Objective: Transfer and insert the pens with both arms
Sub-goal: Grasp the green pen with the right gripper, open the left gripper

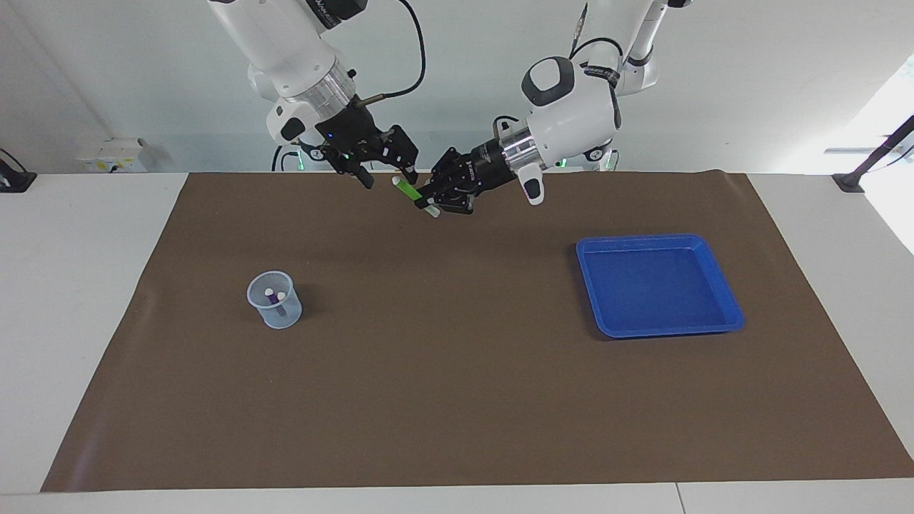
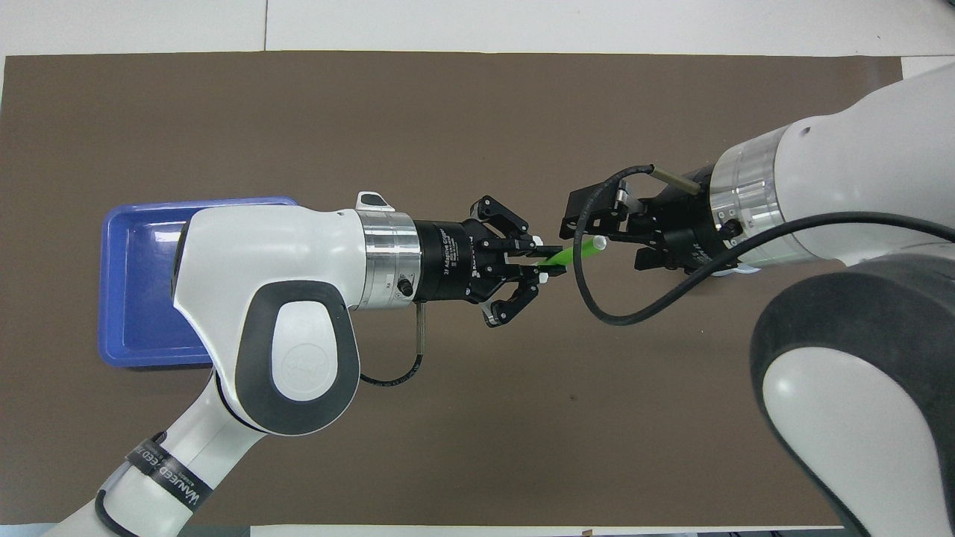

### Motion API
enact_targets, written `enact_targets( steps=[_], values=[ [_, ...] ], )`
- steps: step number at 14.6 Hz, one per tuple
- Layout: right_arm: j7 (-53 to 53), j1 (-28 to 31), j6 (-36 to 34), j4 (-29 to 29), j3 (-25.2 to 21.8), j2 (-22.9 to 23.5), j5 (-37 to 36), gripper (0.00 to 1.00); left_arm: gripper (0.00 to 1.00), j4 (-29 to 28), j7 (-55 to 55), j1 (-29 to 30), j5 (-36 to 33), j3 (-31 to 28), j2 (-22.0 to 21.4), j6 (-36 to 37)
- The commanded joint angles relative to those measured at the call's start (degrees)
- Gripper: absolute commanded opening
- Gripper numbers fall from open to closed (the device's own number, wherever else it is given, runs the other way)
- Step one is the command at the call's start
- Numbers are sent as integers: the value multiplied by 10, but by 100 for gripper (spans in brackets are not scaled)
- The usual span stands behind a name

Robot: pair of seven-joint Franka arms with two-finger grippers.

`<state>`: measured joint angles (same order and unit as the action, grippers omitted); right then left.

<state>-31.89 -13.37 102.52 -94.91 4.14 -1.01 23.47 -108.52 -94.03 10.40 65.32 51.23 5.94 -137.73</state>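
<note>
Both grippers meet at green pen (image 1: pixel 410 190).

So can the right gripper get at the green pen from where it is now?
Probably yes. The left gripper holds the green pen by one end over the mat, its free end pointing at the open right gripper, nothing between.

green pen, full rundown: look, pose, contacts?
The lime green pen is a slim short marker with pale whitish ends and looks like plastic. It is held tilted in the air over the brown mat, gripped near one end by the left tool. Its free end points toward the open right tool, which is close beside it but not gripping it.
</note>
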Motion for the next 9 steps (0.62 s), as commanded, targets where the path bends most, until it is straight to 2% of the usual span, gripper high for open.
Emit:
enact_targets(
  steps=[1,2,3,4,9],
  values=[
    [8,2,23,-25,0,-15,4,37,0,-20,-8,-12,19,-6,-25,-24],
    [8,1,24,-25,1,-14,4,17,0,-20,-11,-12,21,-6,-25,-27],
    [8,1,29,-25,1,-15,4,3,0,-20,-11,-12,24,-6,-25,-28],
    [8,1,32,-26,1,-15,4,0,0,-20,-11,-12,24,-6,-25,-29],
    [4,-4,33,-25,2,-14,4,0,0,-20,-12,-18,32,-6,-25,-48]
  ],
)
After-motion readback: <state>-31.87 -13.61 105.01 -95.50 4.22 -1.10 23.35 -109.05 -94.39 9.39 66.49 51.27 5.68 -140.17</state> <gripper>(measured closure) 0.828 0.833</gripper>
